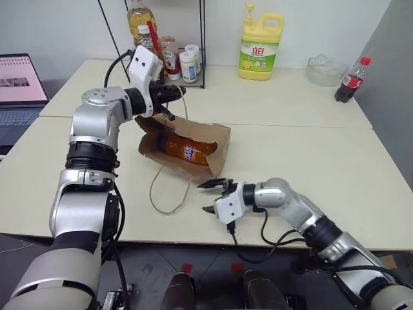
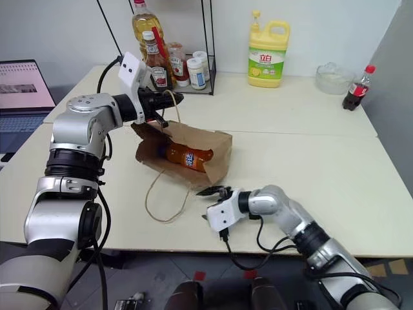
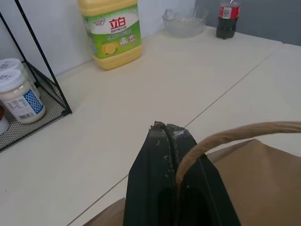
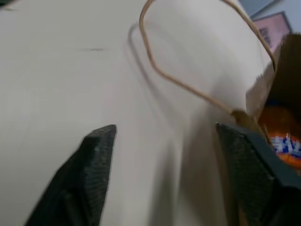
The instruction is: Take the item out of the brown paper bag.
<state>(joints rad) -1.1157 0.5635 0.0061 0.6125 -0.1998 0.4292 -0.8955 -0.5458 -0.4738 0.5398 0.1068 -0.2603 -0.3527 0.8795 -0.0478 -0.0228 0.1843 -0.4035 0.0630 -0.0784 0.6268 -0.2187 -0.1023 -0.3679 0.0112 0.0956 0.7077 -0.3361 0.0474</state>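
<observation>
1. A cream surface (image 1: 303, 155) carries the brown paper bag (image 1: 213, 137) lying open, the item (image 1: 187, 149) inside.
2. Behind the bag: yellow detergent jug (image 1: 260, 46), wire rack (image 1: 187, 45), cola bottle (image 1: 352, 80).
3. Left pincer (image 1: 173, 95) clenched on the bag's handle (image 3: 225, 136).
4. Right pincer (image 1: 211, 196) released, before the bag.

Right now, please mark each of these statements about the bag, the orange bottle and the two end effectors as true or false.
1. The left end effector is shut on a handle of the brown paper bag. True.
2. The orange drink bottle stands upright on the table beside the bag. False: it lies on its side inside the bag's open mouth.
3. The right end effector is open and holds nothing. True.
4. The bag's other handle is lifted off the table. False: it lies as a loose loop on the table in front of the bag.
5. The yellow detergent jug lies tipped over. False: it stands upright at the far edge of the table.
</observation>
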